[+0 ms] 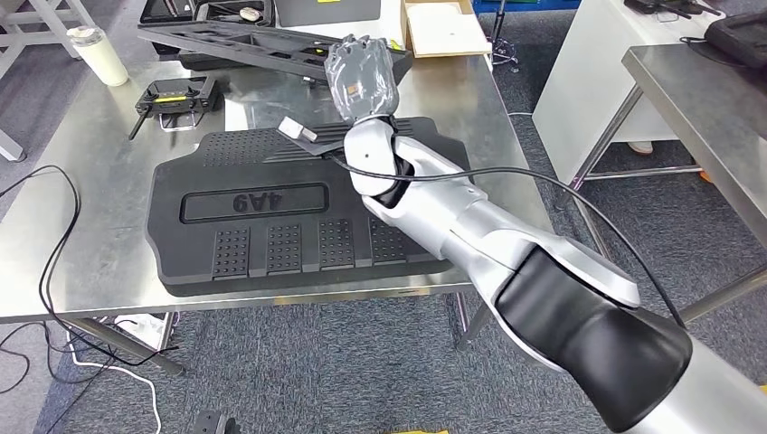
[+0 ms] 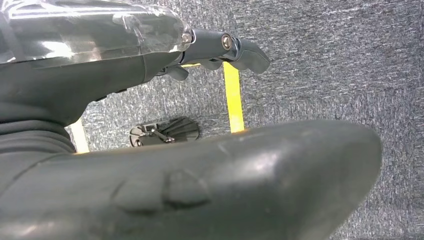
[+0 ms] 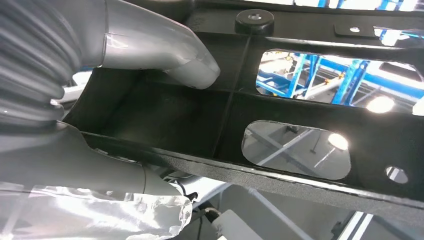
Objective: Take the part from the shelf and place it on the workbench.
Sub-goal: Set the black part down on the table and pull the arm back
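Note:
The part (image 1: pixel 262 45) is a long black moulded frame with cut-outs, held up tilted above the back of the steel workbench (image 1: pixel 90 226). My right hand (image 1: pixel 362 77) reaches across the bench to the part's right end. In the right wrist view the frame (image 3: pixel 310 107) runs between the grey thumb (image 3: pixel 190 65) and the fingers under its rim, so the hand grips it. My left hand (image 2: pixel 220 50) hangs over grey carpet with loosely bent fingers and holds nothing.
A big black ribbed panel (image 1: pixel 271 217) with raised lettering covers the bench's middle, under my right forearm. A remote controller (image 1: pixel 181 95), a white roll (image 1: pixel 99 54) and a cardboard box (image 1: pixel 448 27) stand behind it. Cables (image 1: pixel 45 271) trail off the left edge. Another steel table (image 1: pixel 705 99) stands to the right.

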Controlling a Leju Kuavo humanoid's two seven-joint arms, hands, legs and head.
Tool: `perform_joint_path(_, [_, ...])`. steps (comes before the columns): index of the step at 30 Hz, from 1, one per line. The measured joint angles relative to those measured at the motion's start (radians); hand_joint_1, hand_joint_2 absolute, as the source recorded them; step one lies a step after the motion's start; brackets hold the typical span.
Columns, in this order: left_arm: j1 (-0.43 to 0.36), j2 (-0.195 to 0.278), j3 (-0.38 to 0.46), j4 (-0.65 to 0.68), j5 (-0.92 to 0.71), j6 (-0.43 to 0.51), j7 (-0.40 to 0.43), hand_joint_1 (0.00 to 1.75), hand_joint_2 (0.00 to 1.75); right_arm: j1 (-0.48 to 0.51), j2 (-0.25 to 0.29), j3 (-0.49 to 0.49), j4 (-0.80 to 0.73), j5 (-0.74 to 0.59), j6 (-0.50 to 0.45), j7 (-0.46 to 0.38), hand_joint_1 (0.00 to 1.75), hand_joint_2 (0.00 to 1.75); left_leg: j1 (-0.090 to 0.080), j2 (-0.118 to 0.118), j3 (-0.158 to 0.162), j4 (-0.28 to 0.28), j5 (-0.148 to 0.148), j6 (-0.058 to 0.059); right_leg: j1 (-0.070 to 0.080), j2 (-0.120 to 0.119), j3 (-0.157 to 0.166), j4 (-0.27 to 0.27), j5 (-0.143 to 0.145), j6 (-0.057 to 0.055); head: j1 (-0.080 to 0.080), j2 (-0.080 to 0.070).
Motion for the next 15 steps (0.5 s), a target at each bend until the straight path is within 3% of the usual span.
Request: perform_joint_path(15, [0.000, -0.001, 0.002, 0.000, 0.009, -0.001, -0.004, 0.00, 0.00, 0.065, 0.000, 0.045, 0.091, -0.009, 0.147, 0.005, 1.75, 1.75, 0.000, 0.000, 0.000, 0.000, 0.000, 0.000, 0.000, 0.000, 0.000, 0.000, 0.000, 0.000, 0.000, 0.000])
